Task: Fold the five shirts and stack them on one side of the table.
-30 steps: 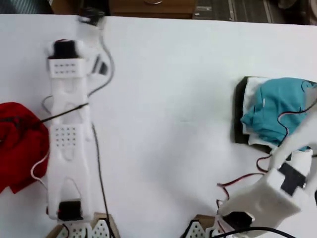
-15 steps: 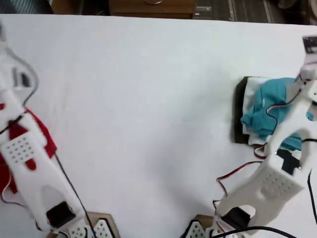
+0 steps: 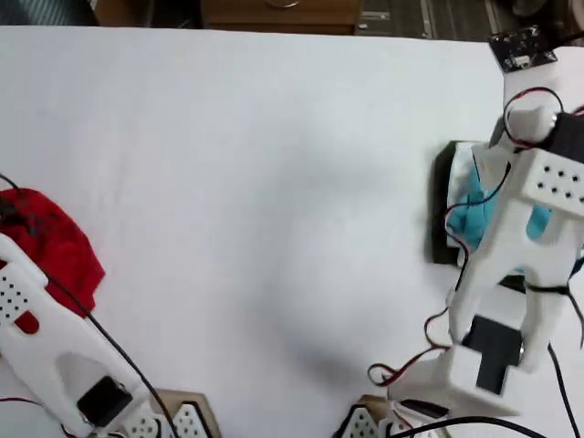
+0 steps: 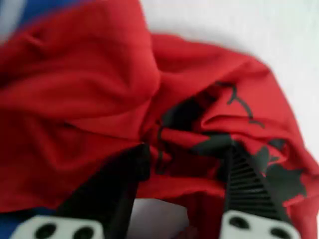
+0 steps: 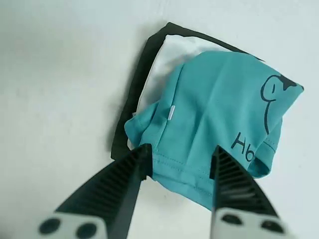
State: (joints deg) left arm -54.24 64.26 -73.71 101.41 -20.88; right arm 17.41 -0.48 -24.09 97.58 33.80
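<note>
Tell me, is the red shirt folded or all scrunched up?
Scrunched up. The red shirt lies in a lumpy, wrinkled heap, with no flat, neat edges.

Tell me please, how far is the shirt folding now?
Done: black shirt, white shirt and teal shirt lie stacked at one side. In hand: the left tool, open, hangs over the crumpled red shirt. Left: fold and stack the red one, and the blue cloth by it.
</note>
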